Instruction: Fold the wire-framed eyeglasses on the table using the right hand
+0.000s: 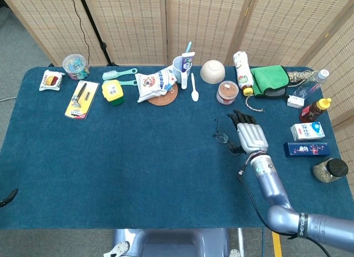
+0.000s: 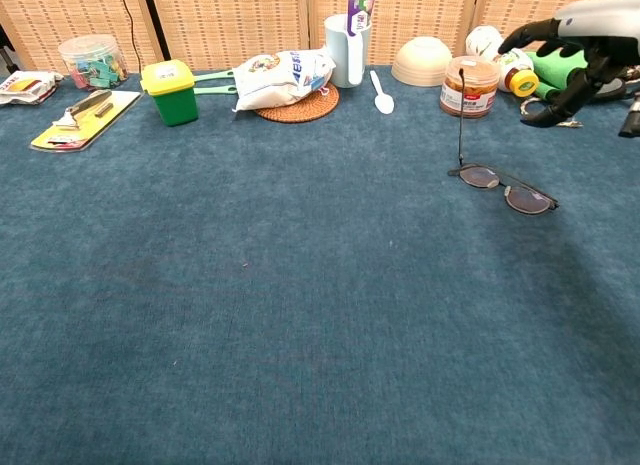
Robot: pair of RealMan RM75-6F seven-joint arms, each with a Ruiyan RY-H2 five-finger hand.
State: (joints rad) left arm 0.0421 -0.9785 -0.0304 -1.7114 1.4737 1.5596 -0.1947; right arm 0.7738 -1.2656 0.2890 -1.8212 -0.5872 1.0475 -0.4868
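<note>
The glasses (image 2: 503, 184) are lying lens-down on the bench (image 2: 300, 305) with one arm sticking straight up, so I am hovering my right hand (image 2: 578, 47) above them, fingers (image 2: 524, 35) spread and empty, lining up to push that arm flat.

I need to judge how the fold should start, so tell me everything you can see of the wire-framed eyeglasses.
The eyeglasses are thin, dark and wire-framed, with two clear lenses. They lie lens-front down on the blue tablecloth, right of the middle. One temple sticks straight up, unfolded; the other is not clearly visible. In the chest view the right hand hovers above and behind them, fingers spread, not touching. In the head view that hand partly covers them. Nothing else touches the glasses; the nearest item is an orange-lidded jar behind them.
</note>
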